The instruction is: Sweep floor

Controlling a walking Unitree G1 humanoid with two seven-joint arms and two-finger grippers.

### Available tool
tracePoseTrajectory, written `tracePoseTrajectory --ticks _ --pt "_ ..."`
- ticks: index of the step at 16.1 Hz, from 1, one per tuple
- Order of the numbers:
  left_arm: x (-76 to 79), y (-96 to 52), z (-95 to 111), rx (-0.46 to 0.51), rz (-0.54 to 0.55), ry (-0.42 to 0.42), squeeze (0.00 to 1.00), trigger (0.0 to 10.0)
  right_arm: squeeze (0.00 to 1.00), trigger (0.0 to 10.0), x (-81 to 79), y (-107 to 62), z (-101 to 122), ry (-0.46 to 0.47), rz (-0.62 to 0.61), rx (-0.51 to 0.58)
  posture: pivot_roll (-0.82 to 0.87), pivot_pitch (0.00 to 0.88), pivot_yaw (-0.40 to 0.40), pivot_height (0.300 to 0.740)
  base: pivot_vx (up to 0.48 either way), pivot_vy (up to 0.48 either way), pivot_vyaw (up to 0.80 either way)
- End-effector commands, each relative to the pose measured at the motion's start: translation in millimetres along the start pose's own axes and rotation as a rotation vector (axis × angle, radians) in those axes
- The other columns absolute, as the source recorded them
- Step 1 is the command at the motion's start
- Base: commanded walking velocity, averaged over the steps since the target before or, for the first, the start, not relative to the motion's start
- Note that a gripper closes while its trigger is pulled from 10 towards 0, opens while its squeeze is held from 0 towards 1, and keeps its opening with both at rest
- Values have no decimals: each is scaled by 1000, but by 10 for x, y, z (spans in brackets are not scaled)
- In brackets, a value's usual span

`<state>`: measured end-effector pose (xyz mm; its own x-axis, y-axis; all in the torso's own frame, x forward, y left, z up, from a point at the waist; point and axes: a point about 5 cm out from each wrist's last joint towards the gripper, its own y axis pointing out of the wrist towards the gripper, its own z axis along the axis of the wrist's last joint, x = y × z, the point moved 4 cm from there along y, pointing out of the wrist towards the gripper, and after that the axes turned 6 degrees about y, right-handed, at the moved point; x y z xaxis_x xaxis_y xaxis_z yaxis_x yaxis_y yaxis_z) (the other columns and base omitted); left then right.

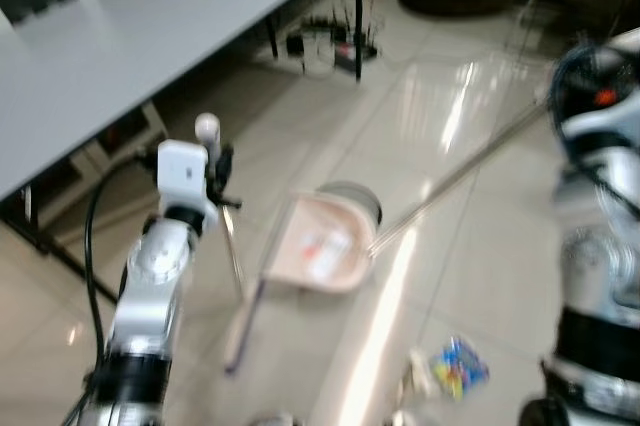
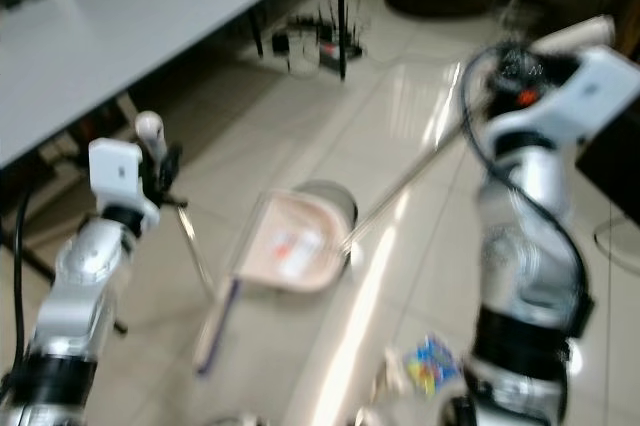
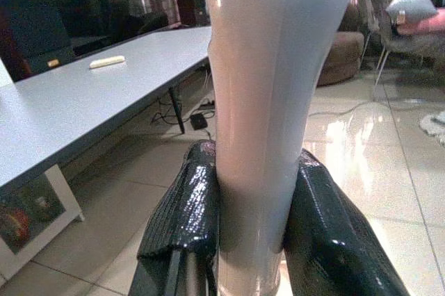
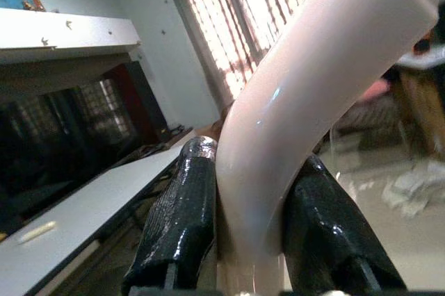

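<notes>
Left gripper clenches the broom handle, right gripper grips the dustpan handle, dustpan resting on the floor.

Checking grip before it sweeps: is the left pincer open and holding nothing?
No, the left pincer is clamped on a pale handle between its fingers.

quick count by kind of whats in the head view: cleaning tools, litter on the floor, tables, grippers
Cleaning tools: 2, the pink dustpan and the broom with its long metal handle
Litter on the floor: 1, a colourful wrapper
Tables: 1, the grey table
Grippers: 2, the left gripper shut on the broom handle, the right gripper shut on the dustpan handle
Total: 6
</notes>
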<state>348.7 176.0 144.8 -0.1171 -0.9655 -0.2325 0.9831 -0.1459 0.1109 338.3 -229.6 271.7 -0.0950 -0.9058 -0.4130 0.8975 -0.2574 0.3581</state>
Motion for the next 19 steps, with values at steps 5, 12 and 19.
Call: tracePoseTrajectory --ticks 5,12,19 --pt "-116 -32 43 20 33 33 0 10000 0 10000 -125 -7 114 41 42 53 -8 65 70 740 431 0 0" --pt "-140 -24 50 22 37 37 0 10000 0 10000 -99 -7 119 44 37 54 -11 69 74 740 430 0 -343" --pt "-100 -33 27 16 11 20 0 10000 0 10000 -39 -26 169 38 22 69 -16 61 83 740 308 0 0"
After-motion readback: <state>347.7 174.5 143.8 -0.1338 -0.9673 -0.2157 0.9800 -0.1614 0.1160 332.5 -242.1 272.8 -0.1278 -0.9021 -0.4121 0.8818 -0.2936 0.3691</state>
